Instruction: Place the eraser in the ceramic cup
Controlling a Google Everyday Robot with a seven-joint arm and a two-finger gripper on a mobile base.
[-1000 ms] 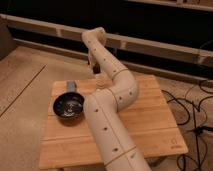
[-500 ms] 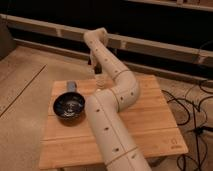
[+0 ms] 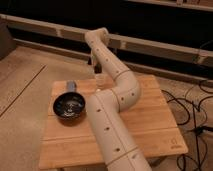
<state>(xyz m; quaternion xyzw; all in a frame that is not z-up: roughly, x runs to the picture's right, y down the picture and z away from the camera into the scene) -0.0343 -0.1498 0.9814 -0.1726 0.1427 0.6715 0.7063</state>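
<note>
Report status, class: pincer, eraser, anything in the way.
Pincer at table's far edge. Eraser hard to make out, ceramic cup under the pincer. Bowl sits left.

The table (image 3: 150,125) is light brown wood with thin stripes where the boards meet, and a tiny dark mark near one corner. The bowl (image 3: 69,118) is black and shiny, with pale glints inside. Behind it lies a little grey-blue block (image 3: 70,86). The arm (image 3: 107,131) is cream with a row of small dark dots. The gripper (image 3: 92,62) is dark and hangs at the far end of the arm, by the back edge of the table. The floor (image 3: 22,95) is sandy tan with a thin dark line. The cables (image 3: 192,107) are black. The wall (image 3: 60,12) is very dark, crossed by a pale rail (image 3: 150,46).
</note>
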